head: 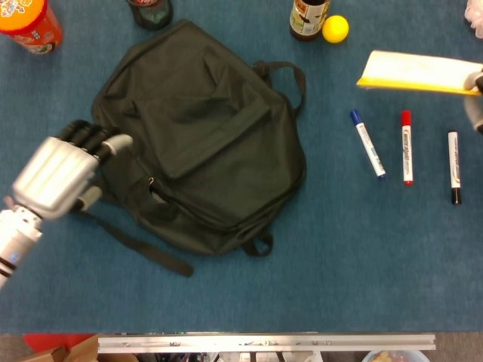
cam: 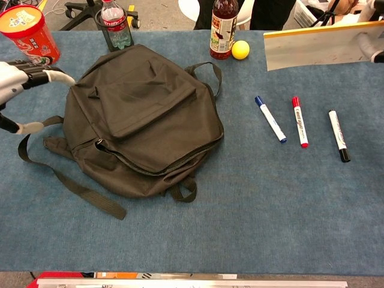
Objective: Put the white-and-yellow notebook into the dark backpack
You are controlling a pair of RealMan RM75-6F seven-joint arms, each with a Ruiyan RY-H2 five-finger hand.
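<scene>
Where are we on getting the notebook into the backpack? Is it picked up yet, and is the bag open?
Done: the white-and-yellow notebook is off the table, held at its right end by the right robot hand.
In hand: it hangs over the markers, apart from the dark backpack. The left robot hand is at the bag's left edge; a grip isn't clear.
Left: the bag shows only a small gap, so opening it wider, then insertion.

No lettering on the markers (cam: pixel 299 121) or bottles (cam: pixel 223 28) is legible.

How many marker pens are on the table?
3, in a row right of the backpack: blue-capped marker, red-capped marker, black-capped marker. None seem hidden.
</scene>
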